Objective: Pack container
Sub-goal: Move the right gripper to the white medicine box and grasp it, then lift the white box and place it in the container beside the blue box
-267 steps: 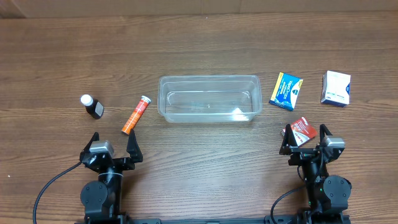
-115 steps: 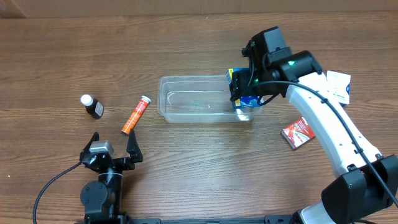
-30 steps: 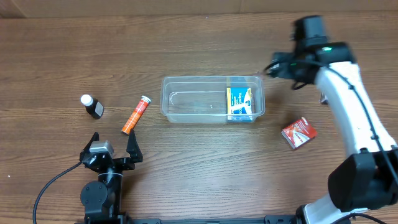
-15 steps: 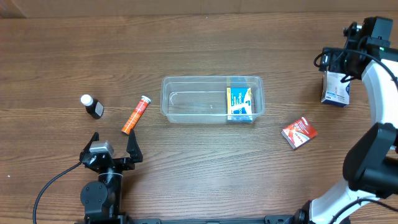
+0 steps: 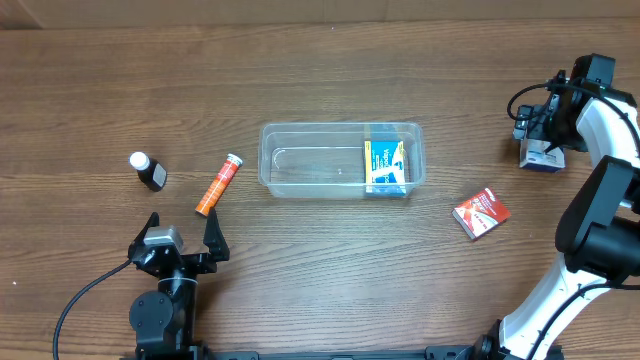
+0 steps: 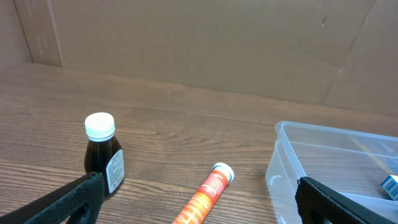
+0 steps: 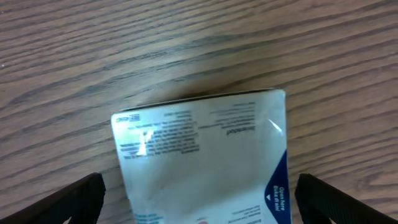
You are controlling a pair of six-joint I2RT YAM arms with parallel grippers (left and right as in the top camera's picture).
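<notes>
Right claw (image 5: 535, 130) moved over one white box (image 7: 205, 149)

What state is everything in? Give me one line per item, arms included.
container, upright, no lid, one box inside
blue-and-yellow box, lying in the container's right end
white box, flat on the table, not gripped
red box, flat on the table
orange tube, lying on its side, capped
dark bottle, upright, cap on
left end effector, open, holding nothing
right end effector, open, over the white box
</notes>
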